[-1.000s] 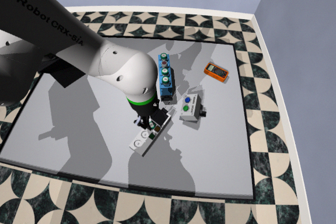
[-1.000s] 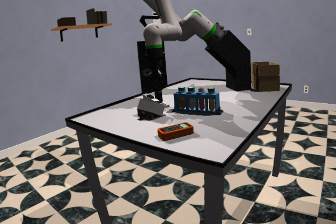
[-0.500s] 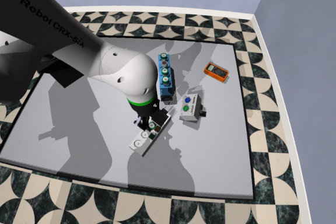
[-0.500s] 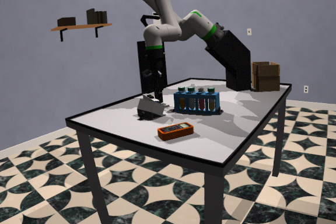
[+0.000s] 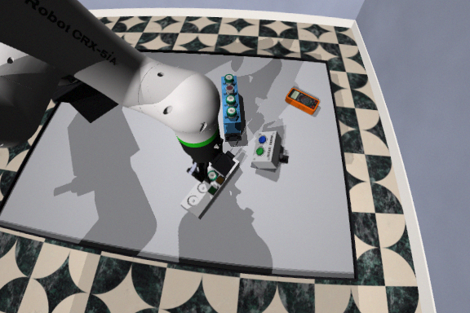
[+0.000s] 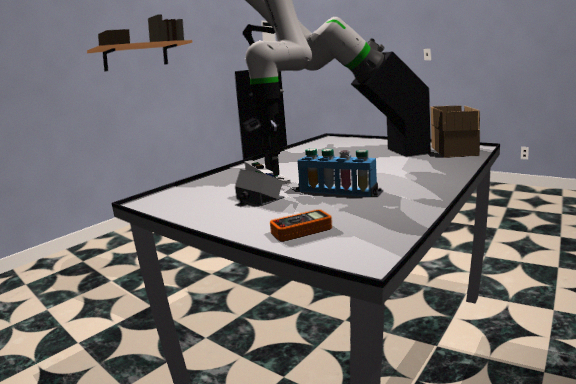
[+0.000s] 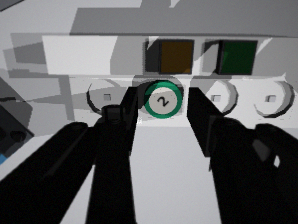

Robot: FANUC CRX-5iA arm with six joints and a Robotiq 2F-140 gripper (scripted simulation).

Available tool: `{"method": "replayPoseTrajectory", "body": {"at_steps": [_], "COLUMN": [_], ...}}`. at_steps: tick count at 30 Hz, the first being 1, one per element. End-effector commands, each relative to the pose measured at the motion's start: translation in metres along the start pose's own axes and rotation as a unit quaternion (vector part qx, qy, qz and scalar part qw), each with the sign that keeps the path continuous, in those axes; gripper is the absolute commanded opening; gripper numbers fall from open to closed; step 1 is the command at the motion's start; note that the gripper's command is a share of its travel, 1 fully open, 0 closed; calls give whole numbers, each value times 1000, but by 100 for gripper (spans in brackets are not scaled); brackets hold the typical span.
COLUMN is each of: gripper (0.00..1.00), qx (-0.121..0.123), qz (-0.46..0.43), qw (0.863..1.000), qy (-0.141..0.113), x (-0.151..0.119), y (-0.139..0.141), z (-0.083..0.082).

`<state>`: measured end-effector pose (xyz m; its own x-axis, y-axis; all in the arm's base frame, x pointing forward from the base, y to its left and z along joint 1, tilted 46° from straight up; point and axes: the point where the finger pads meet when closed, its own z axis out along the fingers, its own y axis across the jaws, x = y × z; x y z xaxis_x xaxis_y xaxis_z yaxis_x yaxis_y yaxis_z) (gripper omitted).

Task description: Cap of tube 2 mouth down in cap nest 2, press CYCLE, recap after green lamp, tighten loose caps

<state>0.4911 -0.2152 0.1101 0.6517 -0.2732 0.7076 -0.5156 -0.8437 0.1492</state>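
Note:
The green-rimmed cap marked 2 (image 7: 162, 100) sits flat in the second nest of the white cap tray (image 5: 207, 187). My gripper (image 7: 162, 101) hangs straight above it, with one finger on each side of the cap. The fingers stand apart from the cap, with a clear gap on the right side, so the gripper is open. In the blue rack (image 5: 232, 108), tube 2 (image 5: 229, 89) stands uncapped, showing its reddish mouth. The other three tubes keep their green caps. The tray's amber lamp (image 7: 176, 56) and green lamp (image 7: 238, 56) both look dull.
The grey key housing (image 5: 267, 150), with the blue key (image 5: 262, 138) and the green key (image 5: 259, 150), stands right of the tray. An orange multimeter (image 5: 302, 100) lies beyond it. A cardboard box (image 6: 455, 130) stands at the table's far corner beside the arm's black base.

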Motion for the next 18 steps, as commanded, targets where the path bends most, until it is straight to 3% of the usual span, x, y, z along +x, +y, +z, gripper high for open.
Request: {"method": "replayPoseTrajectory", "body": {"at_steps": [1,18], "gripper": [36,36], "qx": [0,0], "qz": [0,0], "qw": [1000,1000], "qy": [0,0], "x": [1,1], "y": [0,0], "z": [-17,-93]}}
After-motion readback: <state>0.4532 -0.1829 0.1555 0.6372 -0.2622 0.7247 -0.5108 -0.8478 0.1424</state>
